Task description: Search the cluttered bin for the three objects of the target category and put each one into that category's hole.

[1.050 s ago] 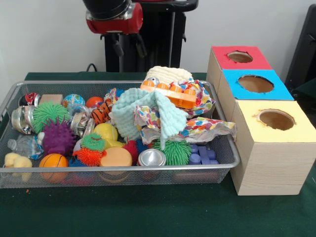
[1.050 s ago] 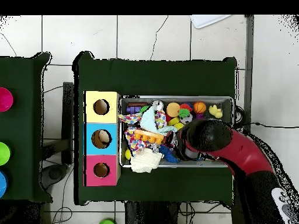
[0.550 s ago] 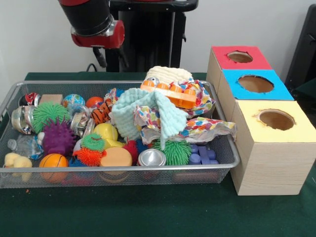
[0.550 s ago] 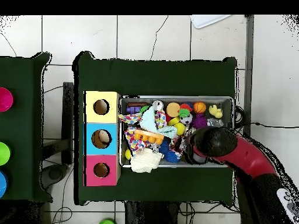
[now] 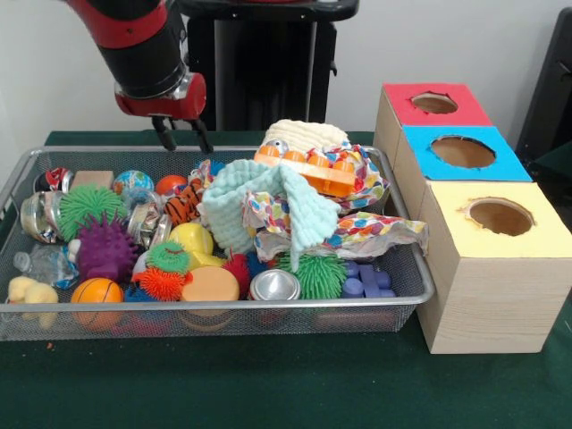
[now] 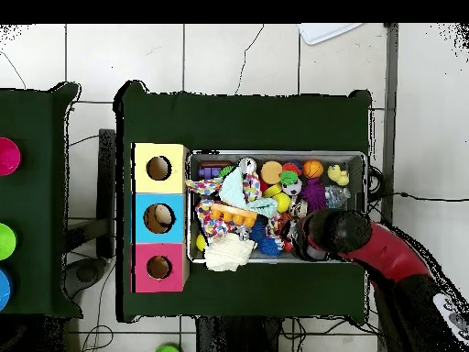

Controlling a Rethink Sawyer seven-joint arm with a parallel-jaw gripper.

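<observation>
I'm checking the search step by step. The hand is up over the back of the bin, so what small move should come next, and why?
Probably a short descent straight down. The hand hangs open and empty above the bin's far rim, with the orange ball and the tiger-striped toy just in front of and below it. Nothing is gripped, so lowering brings the fingers among the toys.

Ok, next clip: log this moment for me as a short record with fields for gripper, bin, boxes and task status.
gripper: open and empty, hanging above the back left part of the bin in the front view
bin: wire mesh tray, crowded with toys
on top of pile: orange block toy resting on a polka-dot cloth
front row: orange basketball, silver can, green spiky ball
boxes: red, blue and yellow tops, one hole each, beside the bin
task status: nothing held
</observation>
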